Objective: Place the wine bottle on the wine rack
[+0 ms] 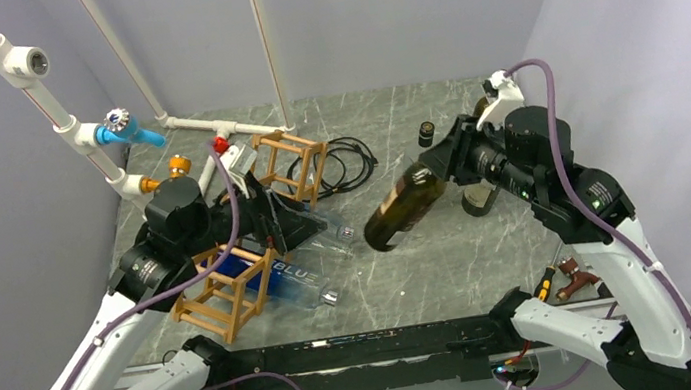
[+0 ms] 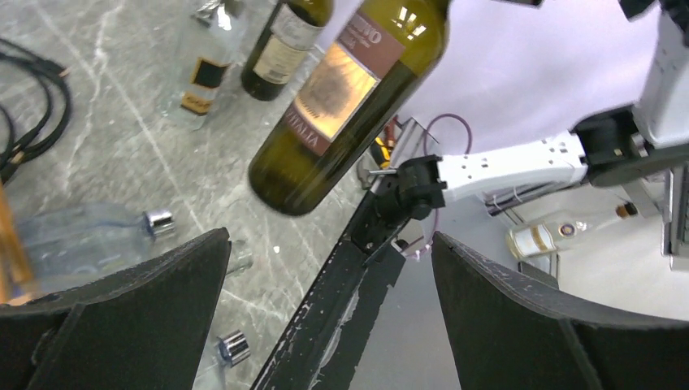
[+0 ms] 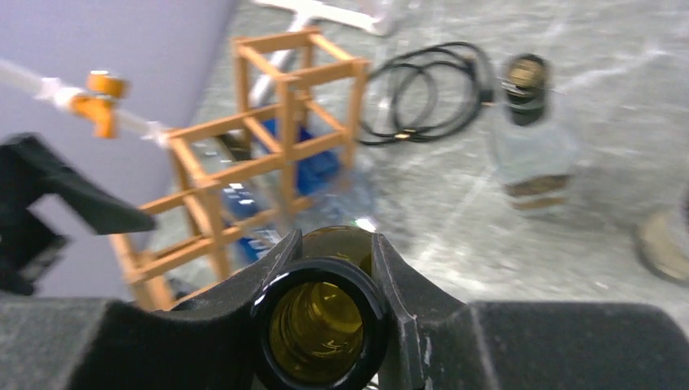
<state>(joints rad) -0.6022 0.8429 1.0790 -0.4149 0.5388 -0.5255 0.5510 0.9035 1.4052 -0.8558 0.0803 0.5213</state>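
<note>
Left gripper (image 2: 329, 280) gapes wide; right gripper (image 3: 329, 268), arm raised, clamps the wine bottle (image 1: 402, 210) neck.

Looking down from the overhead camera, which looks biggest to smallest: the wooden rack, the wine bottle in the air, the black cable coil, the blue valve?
1. wine rack
2. wine bottle and cable coil: about alike. The bottle is lifted nearer the camera, so no ranking between them.
3. blue valve

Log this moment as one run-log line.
right tool: shut on wine bottle neck, bottle aloft, tilted | left tool: open, empty, beside wine rack | status: bottle not yet on rack
</note>
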